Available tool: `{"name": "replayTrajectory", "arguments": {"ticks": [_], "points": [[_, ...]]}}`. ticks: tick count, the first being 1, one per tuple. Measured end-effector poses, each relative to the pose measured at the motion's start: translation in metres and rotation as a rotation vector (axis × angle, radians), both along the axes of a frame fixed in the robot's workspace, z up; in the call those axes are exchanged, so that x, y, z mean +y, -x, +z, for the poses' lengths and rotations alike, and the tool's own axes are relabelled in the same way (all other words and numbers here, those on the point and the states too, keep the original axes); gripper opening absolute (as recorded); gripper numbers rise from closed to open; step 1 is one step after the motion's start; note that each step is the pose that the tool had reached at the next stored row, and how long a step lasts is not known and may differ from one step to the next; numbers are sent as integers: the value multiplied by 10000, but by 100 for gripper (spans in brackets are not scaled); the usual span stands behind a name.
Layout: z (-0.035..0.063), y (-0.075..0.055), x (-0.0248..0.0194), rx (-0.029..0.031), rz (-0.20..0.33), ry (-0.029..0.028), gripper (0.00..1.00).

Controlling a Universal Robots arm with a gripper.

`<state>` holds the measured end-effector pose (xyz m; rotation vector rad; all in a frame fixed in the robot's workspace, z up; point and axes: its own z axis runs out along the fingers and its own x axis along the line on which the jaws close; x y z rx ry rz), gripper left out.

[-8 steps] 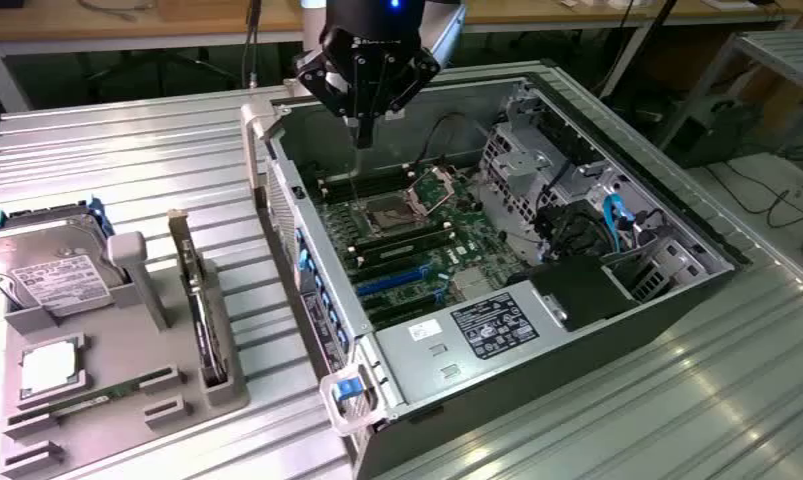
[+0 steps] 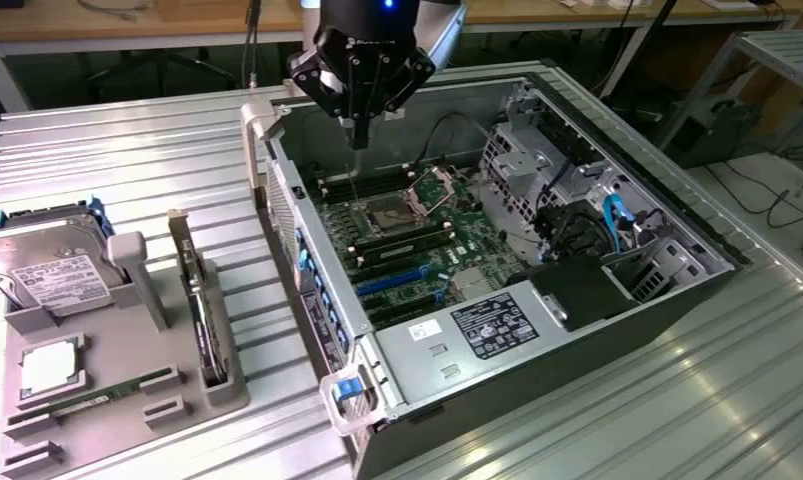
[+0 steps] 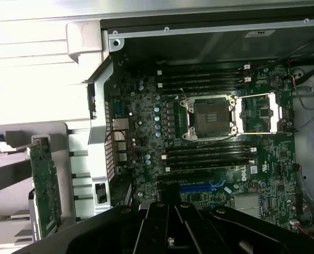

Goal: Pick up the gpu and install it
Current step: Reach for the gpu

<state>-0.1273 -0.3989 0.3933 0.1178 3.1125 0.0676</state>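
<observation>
The claw [image 2: 358, 142] hangs over the open computer case [image 2: 624, 335], its fingers pressed together with nothing between them. Its tips point straight down at the main board [image 2: 435, 240], just left of the open processor socket [image 2: 385, 215] and well above it.

The graphics card [image 2: 204, 325] is not near the claw. It stands on its long edge in a slot of the grey holder [image 2: 134, 340], on the ribbed metal table [image 2: 134, 160] toward the exterior view's left, outside the case. The pale metal bracket end is the end farther from that camera, and the green board runs toward the holder's near edge. The side wall of the case lies between the card and the claw, so the two are well apart and nothing touches the card.

In the same holder a hard drive [image 2: 48, 270] with a white label leans at the far left, and a memory stick [image 2: 101, 395] lies flat near the front.

From the wrist camera the claw [image 3: 170, 203] looks down on the main board [image 3: 146, 137] and the socket [image 3: 209, 116]. The graphics card [image 3: 44, 190] shows as a narrow green strip off to the side, beyond the case wall.
</observation>
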Motion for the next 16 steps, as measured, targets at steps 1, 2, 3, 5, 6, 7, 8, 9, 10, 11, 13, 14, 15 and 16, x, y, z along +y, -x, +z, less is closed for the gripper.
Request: {"name": "replayTrajectory", "arguments": {"ticks": [1, 2, 3, 5, 6, 7, 8, 9, 10, 11, 13, 14, 15, 16], "points": [[0, 2, 0, 0, 0, 0, 11], [0, 5, 0, 0, -1, 0, 11], [0, 8, 0, 0, -1, 0, 11], [0, 14, 0, 0, -1, -1, 11], [0, 18, -1, 0, -1, 0, 11], [0, 21, -1, 0, -1, 0, 11], [0, 23, -1, 0, 0, 0, 11], [0, 26, -1, 0, -1, 0, 11], [0, 30, -1, 0, -1, 0, 11], [0, 34, -1, 0, -1, 0, 11], [0, 45, -2, 0, -1, 0, 11], [0, 49, -2, 0, -1, 0, 11], [0, 53, -2, 0, -1, 0, 11], [0, 56, -2, 0, -1, 0, 11]]}}
